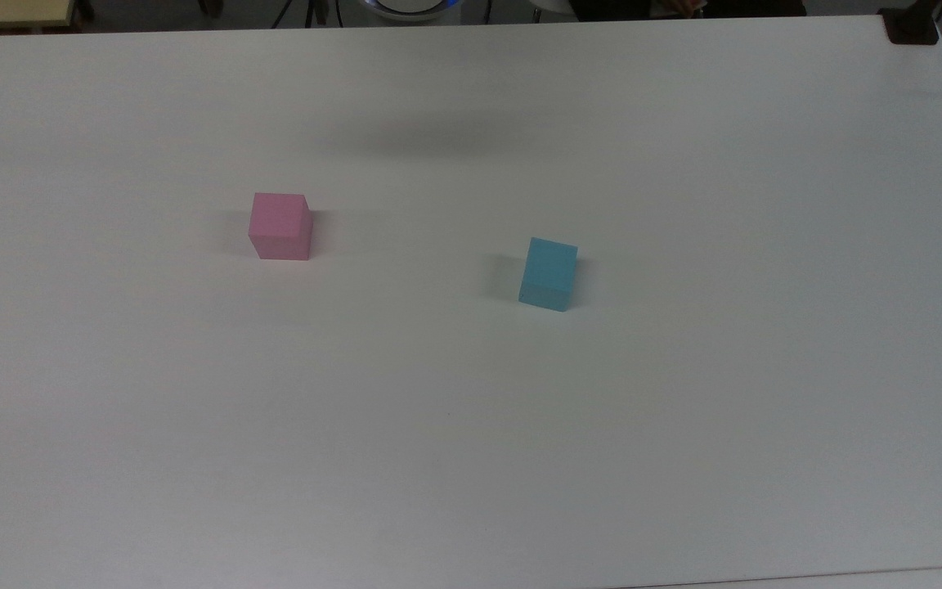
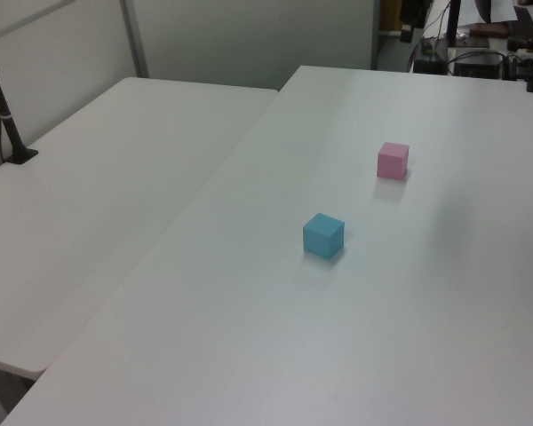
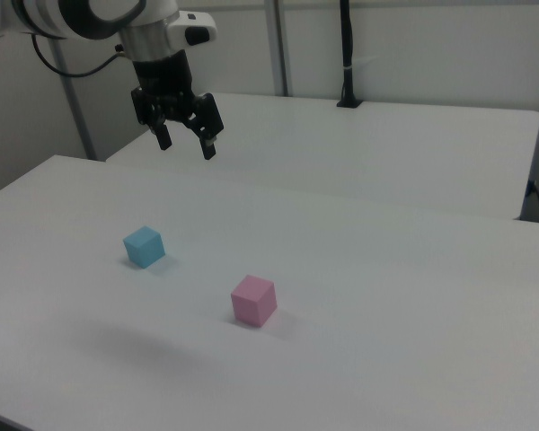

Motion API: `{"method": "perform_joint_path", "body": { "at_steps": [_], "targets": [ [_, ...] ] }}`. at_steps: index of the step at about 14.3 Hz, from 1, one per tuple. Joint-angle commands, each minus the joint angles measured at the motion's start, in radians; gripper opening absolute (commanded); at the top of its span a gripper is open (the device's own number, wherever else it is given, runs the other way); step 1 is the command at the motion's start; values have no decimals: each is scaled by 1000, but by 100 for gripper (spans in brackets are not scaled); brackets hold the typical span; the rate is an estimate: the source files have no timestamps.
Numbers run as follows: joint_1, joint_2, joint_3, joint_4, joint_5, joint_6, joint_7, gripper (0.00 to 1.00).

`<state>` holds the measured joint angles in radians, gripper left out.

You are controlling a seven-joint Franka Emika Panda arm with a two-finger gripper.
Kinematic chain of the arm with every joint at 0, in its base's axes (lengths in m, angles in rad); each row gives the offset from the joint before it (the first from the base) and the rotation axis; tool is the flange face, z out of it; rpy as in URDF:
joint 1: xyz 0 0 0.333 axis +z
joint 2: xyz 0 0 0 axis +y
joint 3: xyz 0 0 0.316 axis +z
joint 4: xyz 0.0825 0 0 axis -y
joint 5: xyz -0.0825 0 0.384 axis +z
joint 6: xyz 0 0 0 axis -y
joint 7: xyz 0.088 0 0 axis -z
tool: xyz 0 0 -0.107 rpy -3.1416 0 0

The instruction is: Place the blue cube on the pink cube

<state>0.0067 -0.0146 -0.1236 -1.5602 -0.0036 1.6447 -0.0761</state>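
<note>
Hanging high above the white table (image 3: 413, 296), the robot's pincer (image 3: 185, 142) points downward with its two dark fingers spread wide apart and nothing between them. In the right view it sits up and to the right of the blue cube (image 3: 144, 246), well clear of it and touching nothing.

The blue cube rests flat on the table. The pink cube (image 3: 253, 300) also rests flat, well apart from the blue one. In the top view the pink cube (image 1: 280, 227) lies toward the top view's left and the blue cube (image 1: 549, 273) toward the top view's right, turned slightly askew to the table edge.

Judging from this, the grasp has not yet begun. Because the blue cube sits at a slight angle, fingers that close without matching its faces could catch its corners and twist or push it away. Later, releasing it off-centre on the equally small pink cube could let it topple off.

Nothing stands between the pincer and either cube. A second white table (image 2: 115, 169) adjoins alongside, with a dark post (image 3: 347, 54) clamped at its far edge.
</note>
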Motion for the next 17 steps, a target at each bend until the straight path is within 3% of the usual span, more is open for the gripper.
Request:
{"method": "perform_joint_path", "body": {
  "at_steps": [1, 17],
  "targets": [
    [24, -7, -22, -12, 17, 9, -13, 100],
    [45, -4, -18, -17, 14, 7, -13, 100]
  ]
}}
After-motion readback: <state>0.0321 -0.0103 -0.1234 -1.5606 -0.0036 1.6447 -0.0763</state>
